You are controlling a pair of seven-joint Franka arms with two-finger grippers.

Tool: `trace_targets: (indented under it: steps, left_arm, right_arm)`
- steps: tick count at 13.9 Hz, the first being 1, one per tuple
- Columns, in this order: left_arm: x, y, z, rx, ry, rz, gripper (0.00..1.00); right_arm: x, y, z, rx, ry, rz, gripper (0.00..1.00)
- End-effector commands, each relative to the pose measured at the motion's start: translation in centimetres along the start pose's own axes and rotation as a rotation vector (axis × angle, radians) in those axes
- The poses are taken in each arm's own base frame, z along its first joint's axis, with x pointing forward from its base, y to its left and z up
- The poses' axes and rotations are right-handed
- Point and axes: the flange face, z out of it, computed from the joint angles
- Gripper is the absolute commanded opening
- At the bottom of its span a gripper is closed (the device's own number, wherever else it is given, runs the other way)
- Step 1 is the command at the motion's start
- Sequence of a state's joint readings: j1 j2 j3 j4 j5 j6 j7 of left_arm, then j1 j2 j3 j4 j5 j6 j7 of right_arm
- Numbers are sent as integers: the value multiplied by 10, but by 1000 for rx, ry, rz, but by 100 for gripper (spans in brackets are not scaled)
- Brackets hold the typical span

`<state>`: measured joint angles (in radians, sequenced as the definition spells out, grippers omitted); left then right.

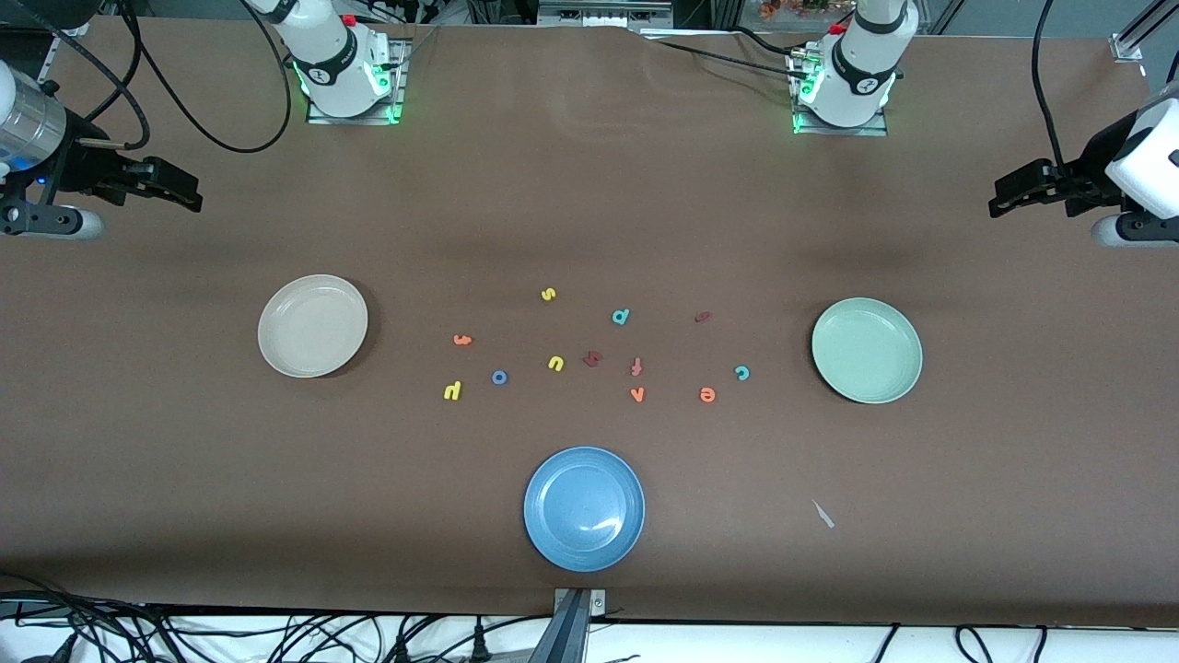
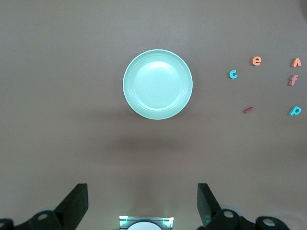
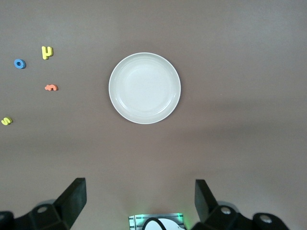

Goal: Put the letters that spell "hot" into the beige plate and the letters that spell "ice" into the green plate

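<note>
I am holding my left end effector point(image 1: 997, 204) and right end effector point(image 1: 192, 193) spread apart over bare surface point(image 1: 589, 184). Twelve foam letters are lying between the smooth round beige plate point(image 1: 312, 325) and green plate point(image 1: 866, 350), among them h point(image 1: 451, 391), o point(image 1: 499, 377), t point(image 1: 462, 340), i point(image 1: 703, 317), c point(image 1: 741, 372), e point(image 1: 706, 395).

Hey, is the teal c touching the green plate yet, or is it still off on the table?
Apart. The left wrist view shows bare brown table between the teal c and the green plate; the front view shows the same gap.
</note>
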<state>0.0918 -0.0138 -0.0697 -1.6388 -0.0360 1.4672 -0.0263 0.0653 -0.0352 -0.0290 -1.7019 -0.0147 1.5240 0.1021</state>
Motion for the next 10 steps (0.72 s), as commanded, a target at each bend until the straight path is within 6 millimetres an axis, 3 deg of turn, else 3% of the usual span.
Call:
trace_targets:
  steps: [1, 10]
  left_arm:
    - [-3, -1, -7, 26, 11, -2, 100]
    - [-2, -1, -8, 32, 21, -2, 100]
  right_arm:
    - [1, -1, -5, 15, -9, 1, 100]
    - [1, -1, -5, 14, -9, 1, 100]
